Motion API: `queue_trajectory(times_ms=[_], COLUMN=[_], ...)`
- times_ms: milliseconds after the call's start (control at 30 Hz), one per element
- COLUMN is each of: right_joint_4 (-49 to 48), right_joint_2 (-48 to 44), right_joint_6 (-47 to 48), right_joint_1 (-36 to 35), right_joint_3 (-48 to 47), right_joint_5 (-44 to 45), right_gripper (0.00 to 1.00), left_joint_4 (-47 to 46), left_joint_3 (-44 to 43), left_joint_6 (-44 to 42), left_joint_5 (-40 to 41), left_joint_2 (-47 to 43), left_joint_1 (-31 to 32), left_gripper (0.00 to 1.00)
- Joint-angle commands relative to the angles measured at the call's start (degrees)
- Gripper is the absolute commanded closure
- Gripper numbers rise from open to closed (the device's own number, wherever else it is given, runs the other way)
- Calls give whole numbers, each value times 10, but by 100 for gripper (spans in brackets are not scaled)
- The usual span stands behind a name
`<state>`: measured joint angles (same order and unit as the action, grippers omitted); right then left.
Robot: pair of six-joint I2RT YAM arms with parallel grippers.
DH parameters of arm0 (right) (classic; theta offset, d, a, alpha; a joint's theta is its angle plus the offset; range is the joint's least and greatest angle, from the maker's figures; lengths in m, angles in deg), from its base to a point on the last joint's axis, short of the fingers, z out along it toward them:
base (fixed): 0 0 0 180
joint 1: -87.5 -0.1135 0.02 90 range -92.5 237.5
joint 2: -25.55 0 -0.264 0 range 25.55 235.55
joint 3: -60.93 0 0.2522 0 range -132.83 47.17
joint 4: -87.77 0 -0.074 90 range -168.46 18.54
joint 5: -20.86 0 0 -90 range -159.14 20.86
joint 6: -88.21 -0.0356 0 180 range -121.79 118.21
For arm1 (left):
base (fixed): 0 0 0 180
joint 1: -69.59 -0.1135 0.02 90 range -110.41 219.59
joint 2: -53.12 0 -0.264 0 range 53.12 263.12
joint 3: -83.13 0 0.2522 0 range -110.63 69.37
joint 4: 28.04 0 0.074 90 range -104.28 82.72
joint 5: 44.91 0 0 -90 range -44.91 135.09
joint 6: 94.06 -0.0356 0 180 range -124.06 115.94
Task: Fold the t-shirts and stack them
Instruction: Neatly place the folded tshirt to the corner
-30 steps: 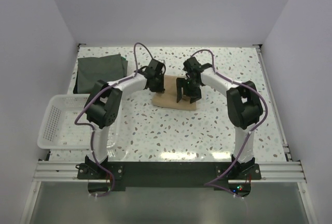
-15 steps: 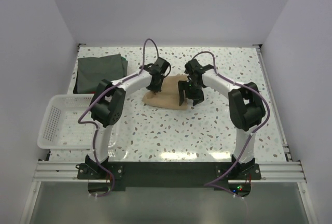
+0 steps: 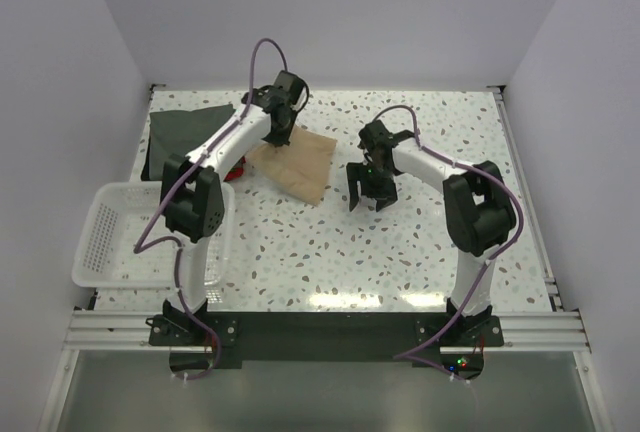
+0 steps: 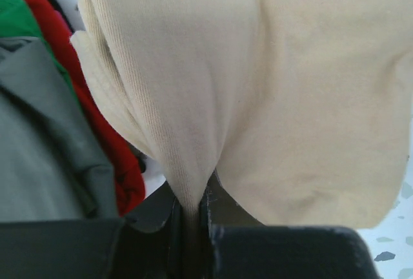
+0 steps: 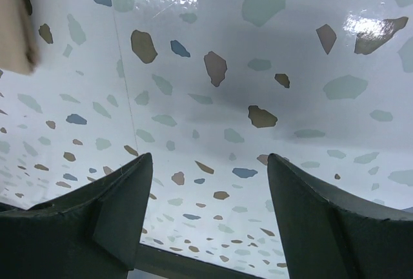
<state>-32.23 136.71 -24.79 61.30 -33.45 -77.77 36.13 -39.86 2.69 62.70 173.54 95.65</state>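
My left gripper (image 3: 281,130) is shut on a pinch of the folded tan t-shirt (image 3: 296,161), which trails from it to the right over the table; in the left wrist view the tan cloth (image 4: 271,98) hangs from the closed jaws (image 4: 193,208). The dark grey-green t-shirt (image 3: 192,136) lies folded at the back left, also in the left wrist view (image 4: 39,143). A red t-shirt shows as a thin edge beside it (image 3: 235,167), (image 4: 97,117). My right gripper (image 3: 368,195) is open and empty above bare table right of the tan shirt (image 5: 14,27).
A white plastic mesh basket (image 3: 108,237) stands at the front left edge of the speckled table (image 3: 430,252). Walls close in the table at the back and both sides.
My left gripper has carried the tan t-shirt to the back left, toward the grey-green shirt. My right gripper has hardly moved and is still open.
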Motion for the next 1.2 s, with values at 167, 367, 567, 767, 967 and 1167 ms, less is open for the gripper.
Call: queue_trajectory(times_ms=[167, 367, 567, 767, 967, 1167], right_joint_4=[-11, -14, -19, -19, -19, -22], right_joint_2=[-28, -28, -29, -30, -32, -38], right_joint_6=[7, 9, 10, 13, 18, 17], right_joint_1=[1, 1, 1, 1, 1, 1], right_joint_3=[5, 14, 28, 36, 40, 53], right_joint_5=[-16, -23, -29, -33, -35, -35], right_gripper=[25, 25, 25, 25, 25, 25], left_joint_4=[88, 115, 116, 115, 114, 102], left_joint_3=[-126, -158, -180, -205, -215, -199], left_joint_6=[-37, -39, -39, -40, -41, -49], left_joint_5=[18, 20, 22, 23, 21, 2], left_joint_2=[-42, -55, -86, -113, -135, -170], left_joint_1=[-18, -28, -44, -57, -73, -106], left_gripper=[100, 100, 100, 100, 100, 100])
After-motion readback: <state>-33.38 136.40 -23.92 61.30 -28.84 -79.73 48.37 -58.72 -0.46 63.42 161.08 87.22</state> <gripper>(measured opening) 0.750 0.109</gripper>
